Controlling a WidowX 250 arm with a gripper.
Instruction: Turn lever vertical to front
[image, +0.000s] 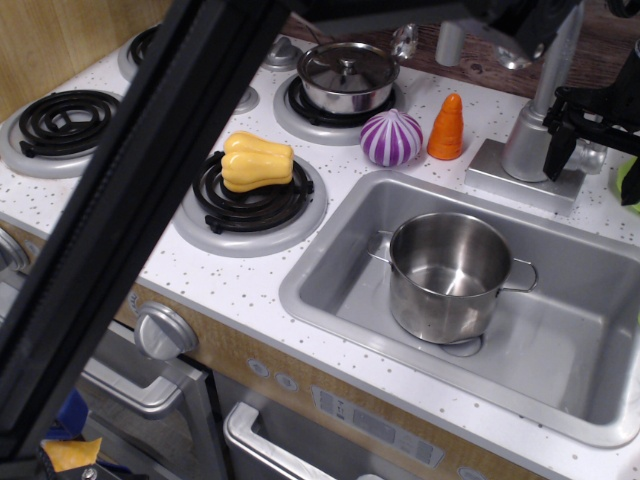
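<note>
One lever (588, 155), two pots (450, 275)

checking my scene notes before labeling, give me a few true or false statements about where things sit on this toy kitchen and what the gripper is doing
1. The steel pot stands upright inside the sink. True.
2. The yellow squash lies in the sink. False: it lies on the front burner.
3. The black gripper is at the faucet column, beside the lever. True.
4. The orange carrot is inside the lidded pan. False: it stands on the counter beside the purple-striped onion.
5. The steel pot holds the onion. False: nothing shows inside the pot.
</note>
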